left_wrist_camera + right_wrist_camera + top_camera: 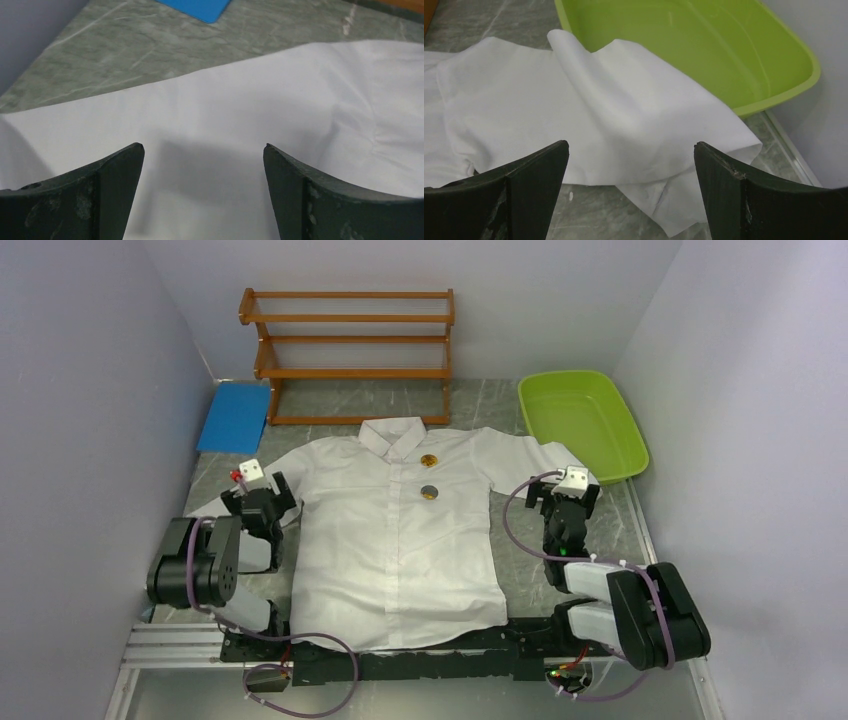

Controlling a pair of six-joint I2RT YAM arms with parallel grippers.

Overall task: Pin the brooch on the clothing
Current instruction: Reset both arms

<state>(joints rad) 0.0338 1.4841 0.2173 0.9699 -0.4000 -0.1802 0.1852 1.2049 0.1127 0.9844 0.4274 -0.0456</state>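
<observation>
Shirt (400,550), white, long-sleeved, spread flat and front-up across mid desk (520,560), collar toward far wall. Wooden rack (350,350) at far edge, behind collar. Lime-green tub (585,425) far right; sleeve on that side folded over, reaching tub's near rim. Blue sheet (235,418) far left, beside rack. Left gripper (204,160): jaws wide apart, holding nothing, low over the other sleeve. Right gripper (631,160): jaws wide apart, empty, over folded sleeve end. Two small round pieces on shirt's chest: gold brooch (428,459) near collar, duller disc (429,491) just below. Pinned or loose, cannot tell.
</observation>
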